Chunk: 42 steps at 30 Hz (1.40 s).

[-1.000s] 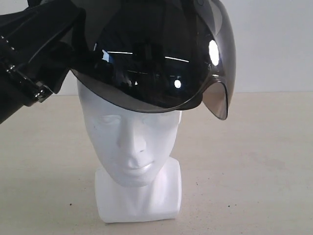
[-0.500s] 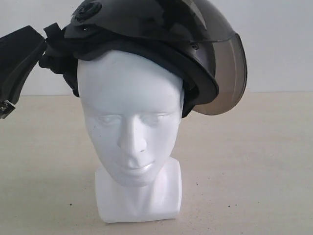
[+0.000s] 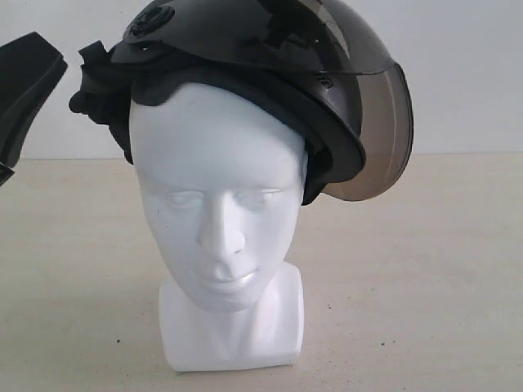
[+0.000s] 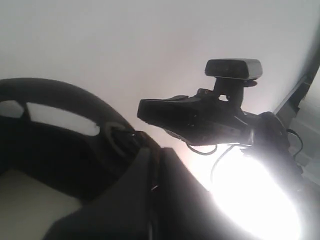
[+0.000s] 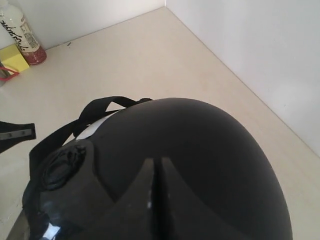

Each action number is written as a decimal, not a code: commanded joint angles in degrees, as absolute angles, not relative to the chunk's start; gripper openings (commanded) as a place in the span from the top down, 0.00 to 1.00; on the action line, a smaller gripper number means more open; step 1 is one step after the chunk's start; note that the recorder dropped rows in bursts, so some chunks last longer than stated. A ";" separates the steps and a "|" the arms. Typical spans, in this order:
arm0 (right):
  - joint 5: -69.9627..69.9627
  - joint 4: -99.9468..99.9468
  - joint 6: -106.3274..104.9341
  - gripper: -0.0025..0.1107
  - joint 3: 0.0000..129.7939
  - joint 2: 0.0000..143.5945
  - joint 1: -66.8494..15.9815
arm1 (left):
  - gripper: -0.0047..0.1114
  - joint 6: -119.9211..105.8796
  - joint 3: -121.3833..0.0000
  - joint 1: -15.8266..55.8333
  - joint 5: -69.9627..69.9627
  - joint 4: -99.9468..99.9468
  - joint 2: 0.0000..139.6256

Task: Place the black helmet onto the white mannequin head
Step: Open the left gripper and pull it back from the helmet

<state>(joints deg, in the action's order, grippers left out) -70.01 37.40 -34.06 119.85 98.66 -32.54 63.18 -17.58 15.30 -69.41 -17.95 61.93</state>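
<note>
The black helmet sits on top of the white mannequin head, turned so that its smoky visor hangs to the right of the face. Padding and straps stick out on the left. My left gripper is at the far left, apart from the straps; its fingers are shut with nothing between them, beside the helmet. My right gripper is shut and empty just over the helmet's shell; it does not show in the exterior view.
The head's block base stands on a beige table before a white wall. A bottle and a yellow block stand at the table's far edge. The right arm with its camera shows beside a bright lamp.
The helmet came down from above the face onto the head, its visor swinging from the front to the right side. My left gripper shut and drew away to the left.
</note>
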 commanded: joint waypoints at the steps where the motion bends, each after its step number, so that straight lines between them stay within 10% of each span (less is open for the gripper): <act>1: -69.69 36.58 -34.39 0.98 119.94 98.31 -32.62 | 0.92 57.17 -17.33 15.09 -69.96 -17.51 57.12; 20: -68.07 33.69 -35.47 0.98 120.16 95.97 -32.62 | 0.92 38.21 -19.13 15.09 -27.48 -16.33 30.43; 29: -64.31 15.55 -27.93 0.98 122.96 93.17 -32.52 | 0.43 37.39 -37.33 15.09 7.14 -32.54 34.29; 42: -64.97 11.79 -24.97 0.98 123.51 93.37 -25.02 | 0.49 40.66 -38.72 15.21 3.58 -13.78 39.52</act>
<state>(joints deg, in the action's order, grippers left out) -65.15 6.45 -23.80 123.22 93.85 -27.88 39.24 -37.80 15.30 3.88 -19.53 39.67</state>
